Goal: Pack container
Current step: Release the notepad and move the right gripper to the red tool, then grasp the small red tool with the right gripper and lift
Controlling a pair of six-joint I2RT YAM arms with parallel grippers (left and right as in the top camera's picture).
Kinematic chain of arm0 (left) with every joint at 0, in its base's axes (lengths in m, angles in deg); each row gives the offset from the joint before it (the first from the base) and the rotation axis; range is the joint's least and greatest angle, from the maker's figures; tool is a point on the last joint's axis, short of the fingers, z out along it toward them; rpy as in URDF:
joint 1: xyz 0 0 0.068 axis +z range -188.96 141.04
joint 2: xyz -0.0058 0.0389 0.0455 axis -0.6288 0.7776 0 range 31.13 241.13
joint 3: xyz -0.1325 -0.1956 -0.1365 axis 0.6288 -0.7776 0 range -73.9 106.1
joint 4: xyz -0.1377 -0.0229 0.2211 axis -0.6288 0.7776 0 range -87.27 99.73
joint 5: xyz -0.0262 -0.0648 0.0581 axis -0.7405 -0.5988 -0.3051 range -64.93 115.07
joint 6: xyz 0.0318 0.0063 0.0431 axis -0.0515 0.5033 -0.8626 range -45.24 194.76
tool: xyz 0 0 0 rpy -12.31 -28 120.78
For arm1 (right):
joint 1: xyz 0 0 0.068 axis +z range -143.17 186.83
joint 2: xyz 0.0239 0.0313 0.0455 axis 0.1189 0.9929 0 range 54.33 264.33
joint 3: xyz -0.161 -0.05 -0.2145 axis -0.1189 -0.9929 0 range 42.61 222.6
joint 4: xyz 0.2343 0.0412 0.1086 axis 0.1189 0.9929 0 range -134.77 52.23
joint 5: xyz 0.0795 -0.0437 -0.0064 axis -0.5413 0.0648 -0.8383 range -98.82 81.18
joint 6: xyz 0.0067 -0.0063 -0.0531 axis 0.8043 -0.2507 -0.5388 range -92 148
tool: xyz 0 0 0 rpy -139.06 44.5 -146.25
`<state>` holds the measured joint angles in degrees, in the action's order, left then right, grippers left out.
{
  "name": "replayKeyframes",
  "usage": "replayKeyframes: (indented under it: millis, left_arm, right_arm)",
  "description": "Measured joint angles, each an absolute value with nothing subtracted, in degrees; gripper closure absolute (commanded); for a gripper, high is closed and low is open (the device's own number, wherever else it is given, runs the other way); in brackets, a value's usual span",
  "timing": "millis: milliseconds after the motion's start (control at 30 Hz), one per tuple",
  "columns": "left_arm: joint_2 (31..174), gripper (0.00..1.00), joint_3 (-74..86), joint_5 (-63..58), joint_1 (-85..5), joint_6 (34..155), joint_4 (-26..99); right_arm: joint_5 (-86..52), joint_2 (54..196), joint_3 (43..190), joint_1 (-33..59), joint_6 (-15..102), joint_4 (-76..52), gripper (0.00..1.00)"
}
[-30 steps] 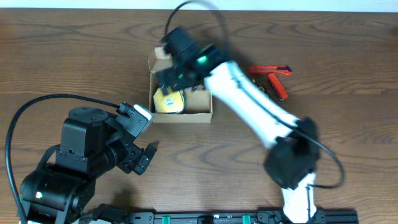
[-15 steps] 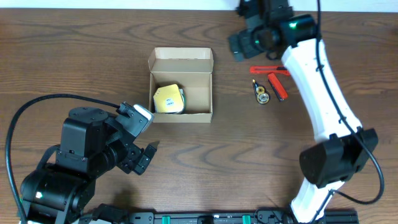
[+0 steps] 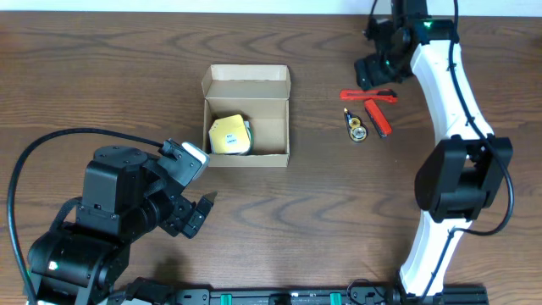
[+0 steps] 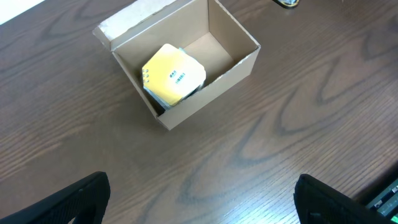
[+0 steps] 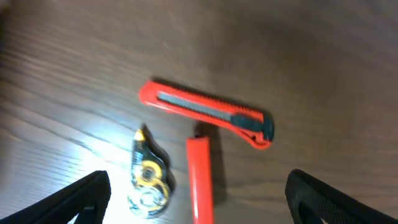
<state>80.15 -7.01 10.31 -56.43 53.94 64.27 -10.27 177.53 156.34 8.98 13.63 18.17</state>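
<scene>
While both arms are hanging clear of every object, the container (image 3: 246, 74), a plain brown cardboard box, is sitting on the wooden table (image 3: 102, 76) with its hinged flap lid standing open and its interior showing. Inside the box, against its left wall as the overhead camera sees it, a yellow, roughly square item (image 3: 229, 135) with a small printed label is lying. What kind of item it is cannot be told. Three small things are lying together on the table well to the right of the box. Nearest the box is a clear-and-yellow correction tape dispenser (image 3: 356, 128), just beyond it a plain red stick-shaped tool (image 3: 378, 117), and above these two a red utility knife (image 3: 368, 96) with a black slider, lying crosswise. The wrist picture shows that the knife and the stick are not touching. The right gripper (image 3: 373, 70) is hovering farther from the box than the knife, just beside the knife's far edge, its fingers spread wide and gripping nothing. The left gripper (image 4: 202, 193) is hanging below and to the left of the box, well apart from it, its fingers likewise spread wide with only bare table between them.
</scene>
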Motion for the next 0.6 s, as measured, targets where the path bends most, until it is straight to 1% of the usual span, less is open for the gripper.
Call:
replayKeyframes:
  millis: [133, 300, 433, 500, 600]
  left_arm:
    - [80.1, 0.05, -7.0, 10.3, -56.4, 53.9, 64.3]
    - [80.1, 0.05, -7.0, 10.3, -56.4, 53.9, 64.3]
    - [80.1, 0.05, -7.0, 10.3, -56.4, 53.9, 64.3]
    - [80.1, 0.05, -7.0, 10.3, -56.4, 53.9, 64.3]
    - [80.1, 0.05, -7.0, 10.3, -56.4, 53.9, 64.3]
  right_arm:
    - [-9.9, 178.7, 156.3, 7.6, 13.2, 20.0, 0.19]
    - [-9.8, 179.6, 154.5, 7.4, 13.1, 20.8, 0.27]
    - [-9.8, 179.7, 150.2, 7.4, 13.1, 20.0, 0.3]
    - [-9.8, 179.9, 148.0, 7.4, 13.1, 19.1, 0.31]
    - [-9.8, 180.3, 145.1, 7.4, 13.0, 17.2, 0.36]
